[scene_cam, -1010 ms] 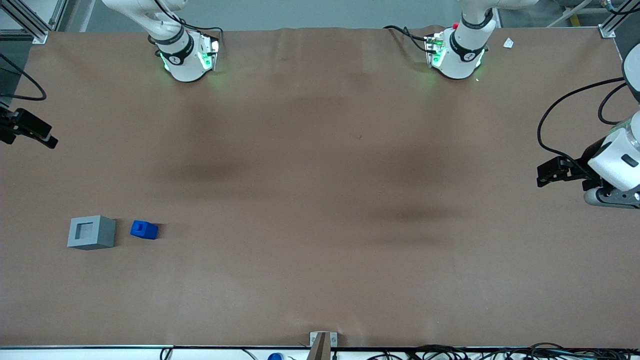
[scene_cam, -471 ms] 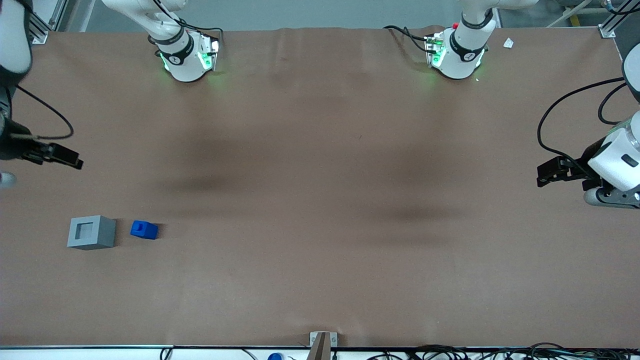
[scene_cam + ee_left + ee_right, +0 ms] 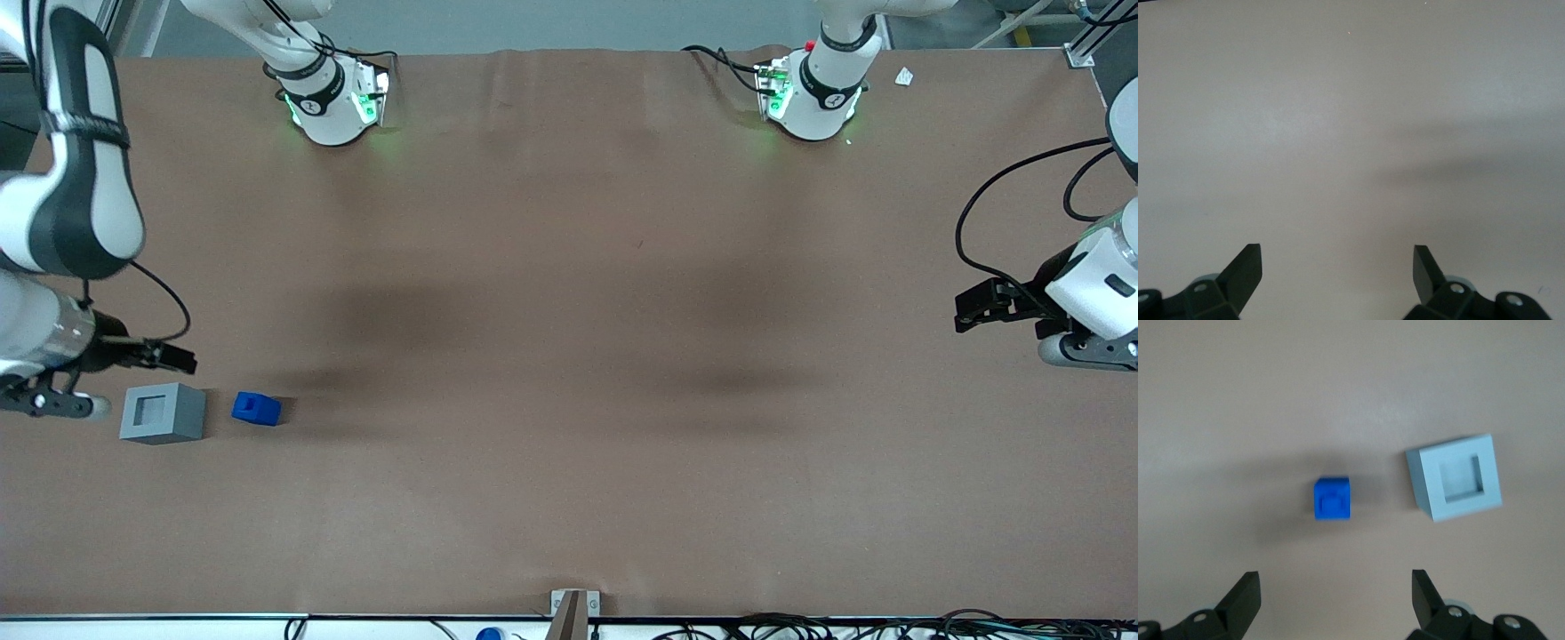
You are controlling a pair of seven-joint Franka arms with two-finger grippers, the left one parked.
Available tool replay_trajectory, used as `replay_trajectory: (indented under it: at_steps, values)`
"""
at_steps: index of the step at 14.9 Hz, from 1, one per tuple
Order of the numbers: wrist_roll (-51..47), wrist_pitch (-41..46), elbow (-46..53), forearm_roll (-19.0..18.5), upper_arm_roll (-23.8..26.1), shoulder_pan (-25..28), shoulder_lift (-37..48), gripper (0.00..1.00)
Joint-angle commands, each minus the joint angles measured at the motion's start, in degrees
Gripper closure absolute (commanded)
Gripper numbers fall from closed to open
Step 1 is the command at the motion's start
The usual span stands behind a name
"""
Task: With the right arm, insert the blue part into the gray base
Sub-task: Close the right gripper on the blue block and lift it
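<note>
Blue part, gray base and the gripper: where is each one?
blue part (image 3: 1332, 499): right wrist view, on its raised stub.
gray base (image 3: 1461, 478): right wrist view, inside its square recess.
gripper (image 3: 178, 358): front view, at its fingertips, open.

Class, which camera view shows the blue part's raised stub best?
The right wrist view: the blue part faces it, stub outlined, beyond the open gripper's fingertips. The front view shows it small beside the gray base. The left wrist view shows none.

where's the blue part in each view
Front view: blue part on the table beside the gray base, nearer the front camera than the gripper.
Right wrist view: blue part beside the gray base, its shared landmark; fingers open.
Left wrist view: not in it.
</note>
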State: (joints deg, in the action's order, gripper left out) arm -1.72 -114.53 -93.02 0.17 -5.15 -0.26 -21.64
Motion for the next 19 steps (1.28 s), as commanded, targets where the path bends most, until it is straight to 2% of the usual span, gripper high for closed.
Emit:
replay_trajectory:
  at_steps: [1,6,7,9,14,15,16,19]
  values:
    - [-0.48,-7.88,-3.21,0.45,0.32,-0.09,-2.87,0.0]
    - [-0.04,-14.4,-4.19,0.62,0.41,0.0,-8.76,0.0]
    - [-0.22,-15.1,-4.19,1.15,0.49,-0.09,-9.9,0.0]
    - [-0.04,-16.43,-4.19,4.91,0.41,0.0,-11.84,0.0]
    - [0.13,-18.18,-4.19,5.28,0.41,0.17,-14.13,0.0]
    - [0.22,-18.88,-4.19,5.28,0.41,0.17,-14.48,0.04]
    - [0.31,-18.89,-4.19,5.28,0.41,0.17,-14.57,0.15]
    - [0.31,-18.54,-4.27,5.28,0.32,0.26,-14.57,0.58]
